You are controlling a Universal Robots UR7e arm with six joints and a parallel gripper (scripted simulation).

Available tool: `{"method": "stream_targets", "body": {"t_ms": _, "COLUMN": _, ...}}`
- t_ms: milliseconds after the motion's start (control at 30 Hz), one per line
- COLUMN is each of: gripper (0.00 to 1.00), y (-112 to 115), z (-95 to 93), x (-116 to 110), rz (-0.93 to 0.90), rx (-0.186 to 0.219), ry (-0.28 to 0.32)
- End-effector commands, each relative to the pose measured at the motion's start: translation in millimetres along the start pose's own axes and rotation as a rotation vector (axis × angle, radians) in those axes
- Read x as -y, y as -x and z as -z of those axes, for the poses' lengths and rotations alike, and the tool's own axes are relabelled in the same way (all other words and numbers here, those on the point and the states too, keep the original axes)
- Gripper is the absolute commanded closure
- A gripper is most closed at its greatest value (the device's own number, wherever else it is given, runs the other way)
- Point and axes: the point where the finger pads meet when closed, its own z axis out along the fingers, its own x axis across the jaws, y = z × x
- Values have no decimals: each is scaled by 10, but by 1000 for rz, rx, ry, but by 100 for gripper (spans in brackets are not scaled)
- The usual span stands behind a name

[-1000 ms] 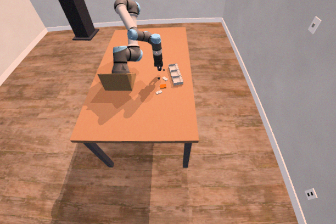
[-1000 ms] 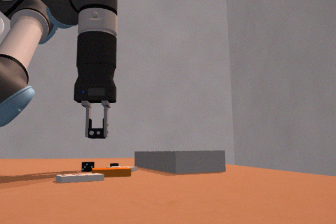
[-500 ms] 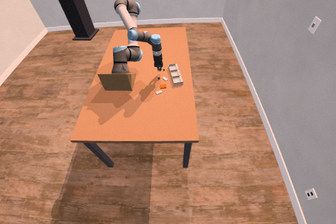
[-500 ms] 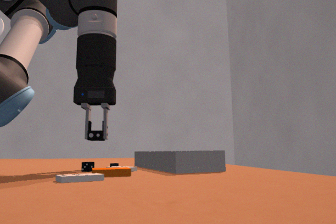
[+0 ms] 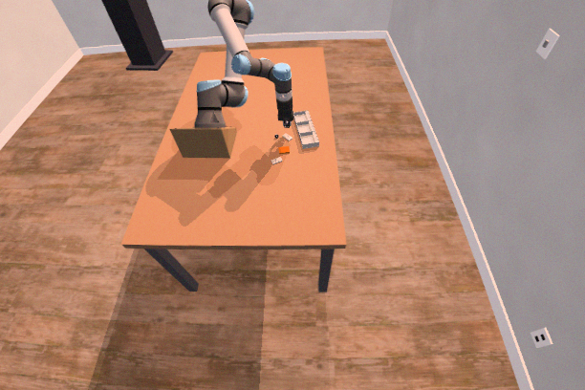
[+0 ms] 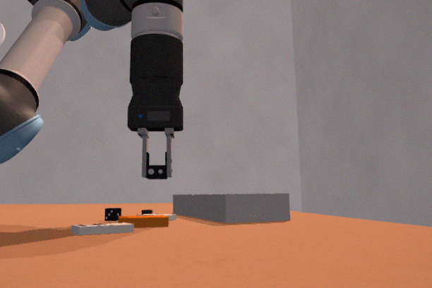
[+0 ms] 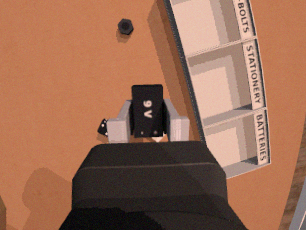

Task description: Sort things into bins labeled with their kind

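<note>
My gripper [image 6: 157, 169] is shut on a black 9V battery [image 7: 147, 110] and holds it well above the table; it also shows in the top view [image 5: 286, 121]. The grey three-compartment bin [image 7: 214, 62] lies just to the right of the gripper in the wrist view, with the labels NUTS+BOLTS, STATIONERY and BATTERIES. All three compartments look empty. The battery hangs beside the bin, not over it. A black nut [image 7: 125, 26] lies on the table ahead of the gripper.
Left of the bin [image 6: 231, 207] lie an orange flat piece [image 6: 143, 220], a white flat piece [image 6: 102, 228], a second white piece [image 6: 168, 215] and a black dotted cube [image 6: 112, 214]. A brown box [image 5: 205, 141] stands by the arm's base.
</note>
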Motion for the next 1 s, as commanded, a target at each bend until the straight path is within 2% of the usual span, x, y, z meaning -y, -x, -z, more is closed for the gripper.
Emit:
{"method": "stream_targets", "body": {"t_ms": 0, "gripper": 50, "y": -271, "z": -30, "x": -152, "rz": 0, "rx": 1, "ry": 0}}
{"method": "stream_targets", "body": {"t_ms": 200, "gripper": 50, "y": -390, "z": -30, "x": -221, "rz": 0, "rx": 1, "ry": 0}}
{"method": "stream_targets", "body": {"t_ms": 300, "gripper": 50, "y": -546, "z": -30, "x": -311, "rz": 150, "rx": 1, "ry": 0}}
{"method": "stream_targets", "body": {"t_ms": 467, "gripper": 50, "y": -806, "z": -30, "x": -461, "rz": 281, "rx": 1, "ry": 0}}
{"method": "stream_targets", "body": {"t_ms": 533, "gripper": 50, "y": -910, "z": -30, "x": -521, "rz": 281, "rx": 1, "ry": 0}}
{"method": "stream_targets", "body": {"t_ms": 600, "gripper": 50, "y": -910, "z": -30, "x": -521, "rz": 281, "rx": 1, "ry": 0}}
{"method": "stream_targets", "body": {"t_ms": 733, "gripper": 50, "y": -1106, "z": -30, "x": -633, "rz": 281, "rx": 0, "ry": 0}}
{"method": "stream_targets", "body": {"t_ms": 967, "gripper": 50, "y": -1160, "z": -30, "x": -663, "rz": 281, "rx": 1, "ry": 0}}
